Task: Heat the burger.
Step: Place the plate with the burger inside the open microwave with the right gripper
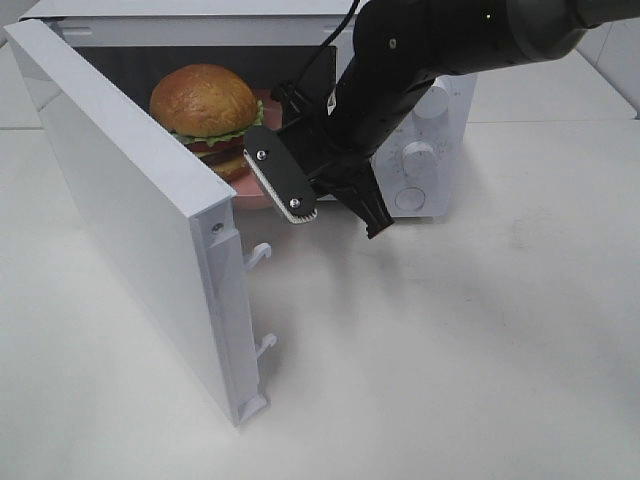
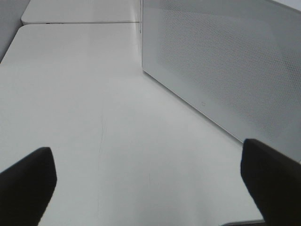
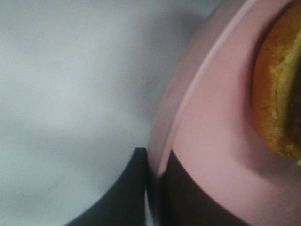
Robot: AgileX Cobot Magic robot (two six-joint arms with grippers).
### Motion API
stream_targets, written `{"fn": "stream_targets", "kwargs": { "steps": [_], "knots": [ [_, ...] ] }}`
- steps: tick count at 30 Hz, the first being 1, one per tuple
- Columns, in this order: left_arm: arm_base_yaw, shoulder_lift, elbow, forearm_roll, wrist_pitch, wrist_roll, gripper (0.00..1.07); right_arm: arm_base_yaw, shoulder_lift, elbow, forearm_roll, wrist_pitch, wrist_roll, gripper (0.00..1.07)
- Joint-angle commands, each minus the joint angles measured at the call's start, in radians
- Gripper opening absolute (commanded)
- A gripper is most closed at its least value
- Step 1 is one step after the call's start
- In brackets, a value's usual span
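White door (image 1: 130, 230) of the microwave (image 1: 440, 110) stands nearest, swung fully out from the mouth. I judge this keeps the opening clear for loading. Outside that door, the left gripper (image 2: 148, 160) hangs over the table (image 2: 94, 94), fingers wide apart, nothing between them. I judge it is parked there for pushing the door shut.

At the microwave's mouth, the right gripper (image 1: 338, 218) is at the front rim of the pink plate (image 1: 255, 203). Handling the rim rather than the food spares the burger (image 1: 205, 105). The high view shows its fingers closed together. The wrist view shows the rim running into a narrow seam between two dark shapes. I cannot tell whether it pinches the rim or is free of it.

Inside the microwave, the burger sits on the plate, tilted, crown leaning to the left, layers sloping. It is round, so it has no long axis in plan and no facing side. Its stacking axis leans, top toward the left. The door hides its lower edge. No gripper is on the knobs (image 1: 418, 155) at the microwave's front.
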Motion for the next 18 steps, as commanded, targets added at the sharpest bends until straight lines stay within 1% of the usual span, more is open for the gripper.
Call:
{"fn": "stream_targets", "kwargs": {
  "steps": [1,2,5,7,14,15,16,17,18],
  "knots": [
    [0.003,-0.016,-0.001,0.001,-0.004,0.000,1.00,-0.014,0.003,-0.040,-0.021,-0.048,0.054,0.00],
    [0.003,-0.016,-0.001,0.001,-0.004,0.000,1.00,-0.014,0.017,-0.060,-0.032,-0.042,0.065,0.00],
    [0.003,-0.016,-0.001,0.001,-0.004,0.000,1.00,-0.014,0.023,-0.069,-0.043,-0.035,0.078,0.00],
    [0.003,-0.016,-0.001,0.001,-0.004,0.000,1.00,-0.014,0.055,-0.109,-0.048,-0.021,0.107,0.00],
    [0.003,-0.016,-0.001,0.001,-0.004,0.000,1.00,-0.014,0.104,-0.178,-0.056,0.003,0.112,0.00],
    [0.003,-0.016,-0.001,0.001,-0.004,0.000,1.00,-0.014,0.119,-0.203,-0.067,0.008,0.124,0.00],
    [0.003,-0.016,-0.001,0.001,-0.004,0.000,1.00,-0.014,0.119,-0.203,-0.067,0.008,0.124,0.00],
    [0.003,-0.016,-0.001,0.001,-0.004,0.000,1.00,-0.014,0.138,-0.233,-0.077,0.024,0.142,0.00],
    [0.003,-0.016,-0.001,0.001,-0.004,0.000,1.00,-0.014,0.138,-0.233,-0.077,0.024,0.142,0.00]
  ]
}}
